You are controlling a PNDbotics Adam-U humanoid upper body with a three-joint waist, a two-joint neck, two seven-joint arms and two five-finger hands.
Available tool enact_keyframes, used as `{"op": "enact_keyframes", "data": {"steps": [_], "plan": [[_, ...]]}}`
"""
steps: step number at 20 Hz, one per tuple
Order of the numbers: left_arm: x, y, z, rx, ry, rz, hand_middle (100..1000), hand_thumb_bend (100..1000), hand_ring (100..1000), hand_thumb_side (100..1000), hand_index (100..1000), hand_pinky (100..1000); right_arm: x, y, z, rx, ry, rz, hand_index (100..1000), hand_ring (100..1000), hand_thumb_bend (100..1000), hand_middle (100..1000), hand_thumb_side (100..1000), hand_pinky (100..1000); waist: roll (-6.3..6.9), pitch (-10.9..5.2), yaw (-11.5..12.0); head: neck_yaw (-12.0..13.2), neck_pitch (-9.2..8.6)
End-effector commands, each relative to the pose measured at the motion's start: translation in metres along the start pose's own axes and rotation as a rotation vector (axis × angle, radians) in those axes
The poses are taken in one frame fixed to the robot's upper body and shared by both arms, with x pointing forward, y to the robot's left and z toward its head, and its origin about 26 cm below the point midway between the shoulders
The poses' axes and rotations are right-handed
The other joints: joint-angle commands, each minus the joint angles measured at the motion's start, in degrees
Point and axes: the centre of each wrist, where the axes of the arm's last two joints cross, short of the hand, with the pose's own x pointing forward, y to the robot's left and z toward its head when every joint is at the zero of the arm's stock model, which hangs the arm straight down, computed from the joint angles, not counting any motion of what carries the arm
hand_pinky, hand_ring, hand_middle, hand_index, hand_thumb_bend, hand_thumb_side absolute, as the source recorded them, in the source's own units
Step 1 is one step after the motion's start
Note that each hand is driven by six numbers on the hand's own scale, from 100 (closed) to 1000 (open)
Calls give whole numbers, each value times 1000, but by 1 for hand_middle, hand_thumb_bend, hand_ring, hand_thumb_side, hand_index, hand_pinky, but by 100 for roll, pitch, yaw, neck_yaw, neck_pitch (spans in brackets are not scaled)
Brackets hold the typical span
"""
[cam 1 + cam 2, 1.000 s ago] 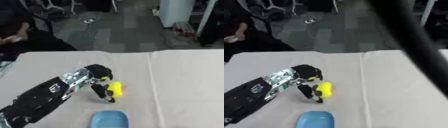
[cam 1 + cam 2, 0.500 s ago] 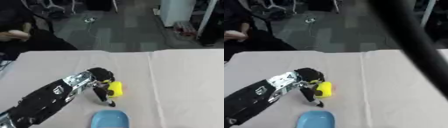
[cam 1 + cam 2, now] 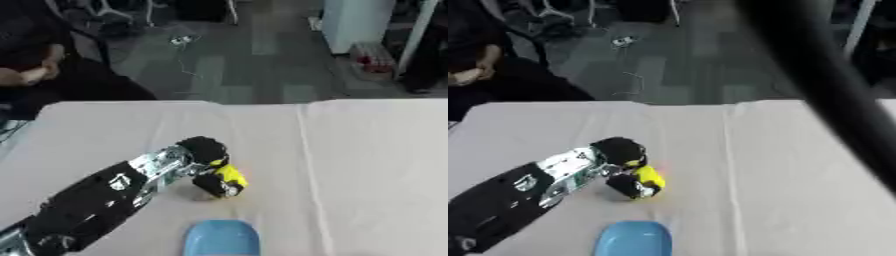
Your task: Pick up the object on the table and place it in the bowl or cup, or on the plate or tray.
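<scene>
Since a second ago the left hand has curled tighter round the yellow object, fingers clasping it; it sits near the table's middle, behind the blue bowl.

Object in left hand, mid-table | bowl at near edge, just before hand

One yellow object, one blue dish, possibly bowl.
</scene>
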Motion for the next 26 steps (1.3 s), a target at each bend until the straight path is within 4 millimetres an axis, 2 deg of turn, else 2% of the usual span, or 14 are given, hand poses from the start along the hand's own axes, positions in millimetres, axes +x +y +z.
{"op": "enact_keyframes", "data": {"steps": [1,8,16,21,26], "plan": [[-9,9,6,26,21,-15,100,239,100,897,196,100,2,-5,-1,12,-9,20,316,547,100,598,1000,360,-45,-81,32,18,-33],[-8,23,18,127,28,35,100,233,100,882,166,100,5,2,7,23,19,34,298,547,100,598,1000,359,-95,-133,175,-69,-55],[31,59,63,266,-103,23,100,226,100,894,157,100,7,9,15,34,44,56,287,547,100,597,1000,360,-113,-209,318,-185,-93],[53,60,88,202,-198,-24,100,232,100,883,155,100,8,13,17,36,48,64,285,547,100,597,1000,360,-110,-215,339,-157,-62],[59,44,95,139,-235,-17,100,233,100,880,156,100,9,15,17,35,50,70,284,548,100,597,1000,360,-116,-209,352,-151,13]]}}
